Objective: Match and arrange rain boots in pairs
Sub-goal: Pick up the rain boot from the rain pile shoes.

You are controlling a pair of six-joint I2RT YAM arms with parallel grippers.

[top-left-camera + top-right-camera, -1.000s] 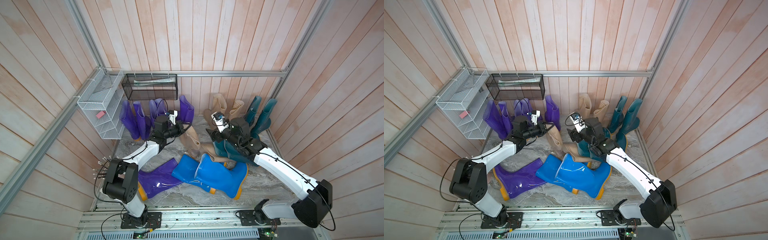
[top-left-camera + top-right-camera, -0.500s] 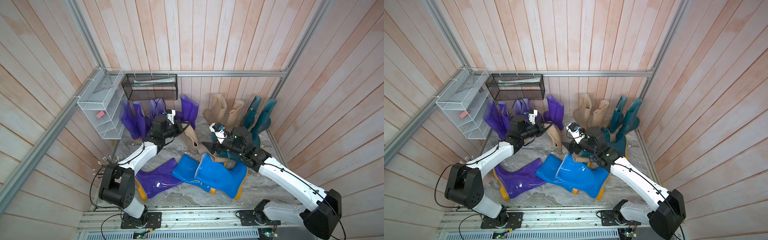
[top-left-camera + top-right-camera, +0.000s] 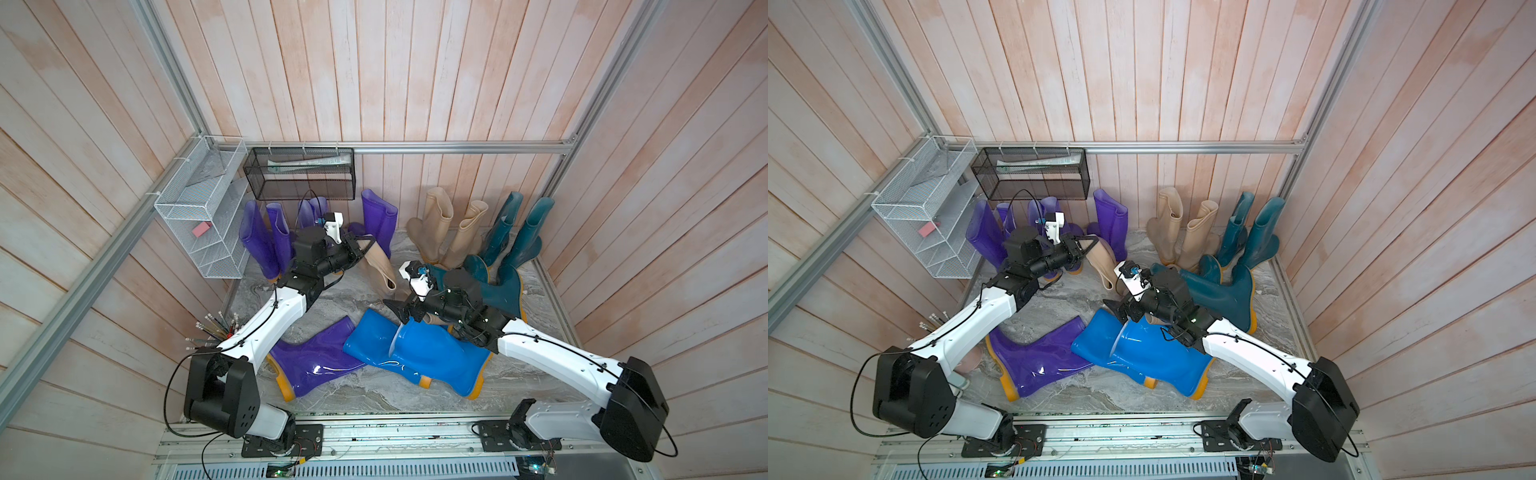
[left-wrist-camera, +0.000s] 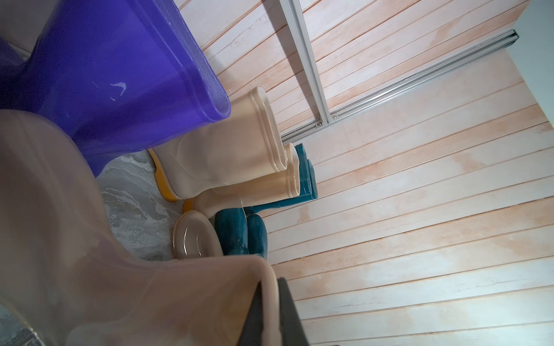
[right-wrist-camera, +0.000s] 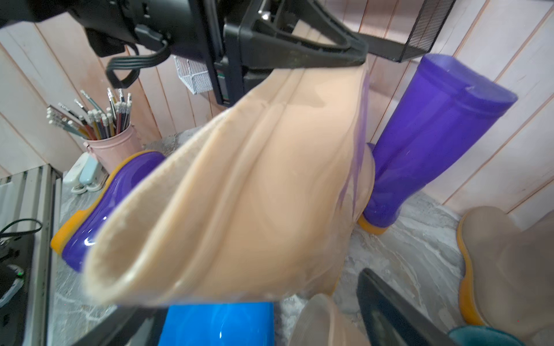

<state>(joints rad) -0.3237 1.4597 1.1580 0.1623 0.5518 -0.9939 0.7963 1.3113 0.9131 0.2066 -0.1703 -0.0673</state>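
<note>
A: Well, starting with the left gripper (image 3: pixel 368 242): pinched tight on the soft rubber of a beige boot (image 3: pixel 378 266), centre of the frame in both top views. Tilted, cuff mouth aimed toward the right gripper (image 3: pixel 400 312).
B: And on that side?
A: Spread wide, holding nothing. Parked just beside the cuff, over the two blue boots (image 3: pixel 436 357) lying at lower centre.
B: Reads like a handover, then a carry to the beige boots standing (image 3: pixel 434 230) against the back wall, upper right of centre. Worries?
A: Several. Glossy rubber folded in a narrow pinch: likely to creep out under the boot's own weight. Hard to tell whether resting on the floor or hanging free.
B: So no letting go on the left before closing on the right.
A: Exactly; otherwise a drop onto the blue boots, probably a roll away from reach. Also, closing too shallow on the cuff lip: only one wall caught, then a slip.
B: And pulling both ways at once?
A: Stretching, then a snap-back. Mind the purple boot (image 3: pixel 378 216) standing near the left gripper, above centre: easily toppled by one swing of the sole.
B: Same for the dark teal boots (image 3: pixel 503 291) lying right of centre, just beside the right arm. Easily shoved by an elbow.
</note>
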